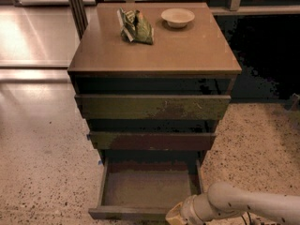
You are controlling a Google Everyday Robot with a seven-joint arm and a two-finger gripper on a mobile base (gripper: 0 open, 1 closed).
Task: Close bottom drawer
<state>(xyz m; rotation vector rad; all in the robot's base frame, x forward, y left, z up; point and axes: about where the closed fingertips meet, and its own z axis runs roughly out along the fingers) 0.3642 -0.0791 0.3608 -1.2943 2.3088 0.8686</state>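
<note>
The bottom drawer (145,190) of the brown cabinet (154,55) stands pulled far out, showing its bare grey-brown floor; its dark front (126,213) lies along the lower edge of the view. The middle drawer front (152,140) and the scuffed top drawer front (152,107) sit above it, each slightly out. My gripper (174,215) comes in from the lower right on a white arm (248,205) and sits at the right end of the bottom drawer's front, partly cut off by the frame edge.
A green snack bag (136,26) and a small white bowl (177,17) rest on the cabinet top. Speckled floor (42,172) spreads to both sides. A dark shelf area (267,55) lies to the right, a metal post (75,6) at the back left.
</note>
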